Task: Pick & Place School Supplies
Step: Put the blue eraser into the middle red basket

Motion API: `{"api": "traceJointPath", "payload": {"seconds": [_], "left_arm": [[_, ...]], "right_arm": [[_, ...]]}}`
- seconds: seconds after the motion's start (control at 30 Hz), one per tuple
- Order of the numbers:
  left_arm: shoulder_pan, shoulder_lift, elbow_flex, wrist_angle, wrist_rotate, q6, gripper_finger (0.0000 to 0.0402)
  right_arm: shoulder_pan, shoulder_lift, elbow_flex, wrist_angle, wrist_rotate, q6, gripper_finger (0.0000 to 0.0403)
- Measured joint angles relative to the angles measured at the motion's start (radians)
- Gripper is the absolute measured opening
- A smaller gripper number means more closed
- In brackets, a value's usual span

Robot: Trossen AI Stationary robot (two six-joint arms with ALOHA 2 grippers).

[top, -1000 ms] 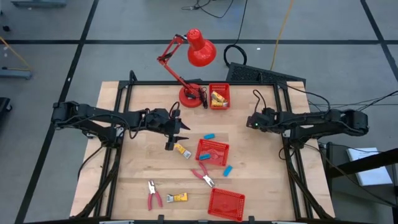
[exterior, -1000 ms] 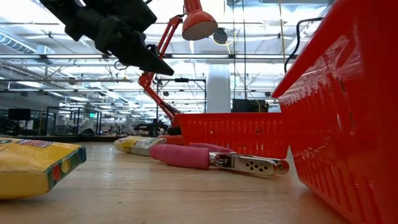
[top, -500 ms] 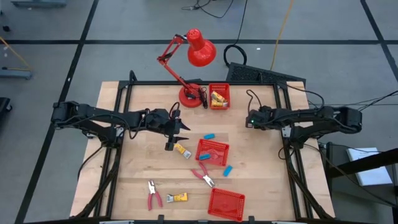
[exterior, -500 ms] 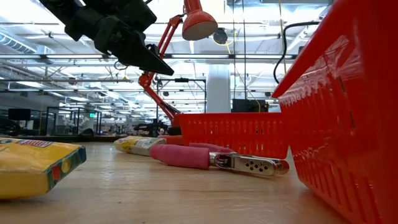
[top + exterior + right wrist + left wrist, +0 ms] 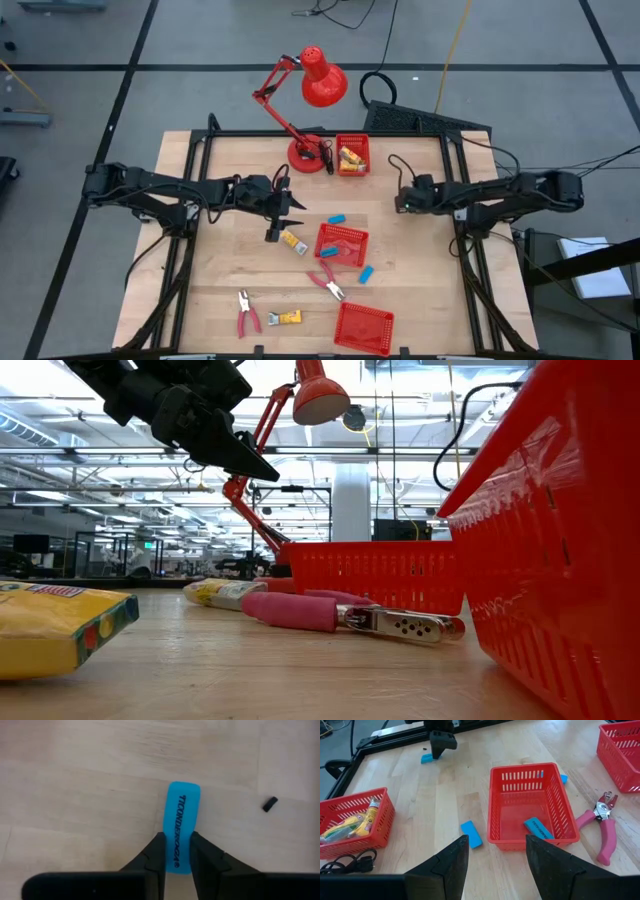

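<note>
My right gripper is down at the tabletop on the right half of the table, shut on a light-blue eraser. The left wrist view shows that gripper with the eraser at its tips. My left gripper hangs open above the table, with nothing between its fingers, near a yellow tube. The middle red basket has one blue eraser lying in it. Two more erasers lie flat on the wood. My right gripper pinches the eraser's two long sides between its two fingers, at one end of the block. The fingers come from above, pointing down. The rest of the eraser sticks out past the fingertips, flat over the wood; whether it is off the table I cannot tell.
Red-handled pliers lie near the middle basket, another pair and a yellow tube at the near left. A basket with supplies and a red desk lamp stand at the far edge, a third basket at the near edge.
My right gripper has turned a little in place, and its cable loop has shifted toward the table's middle.
</note>
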Motion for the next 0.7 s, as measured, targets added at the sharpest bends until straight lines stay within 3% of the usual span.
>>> {"api": "traceJointPath", "payload": {"seconds": [0.27, 0.7], "left_arm": [[0.000, 0.000, 0.000, 0.000, -0.001, -0.004, 0.0198], [0.000, 0.000, 0.000, 0.001, -0.003, -0.012, 0.0198]], "right_arm": [[0.122, -0.055, 0.014, 0.033, 0.018, 0.013, 0.0040], [0.262, -0.056, 0.122, 0.143, 0.007, -0.115, 0.0038]]}}
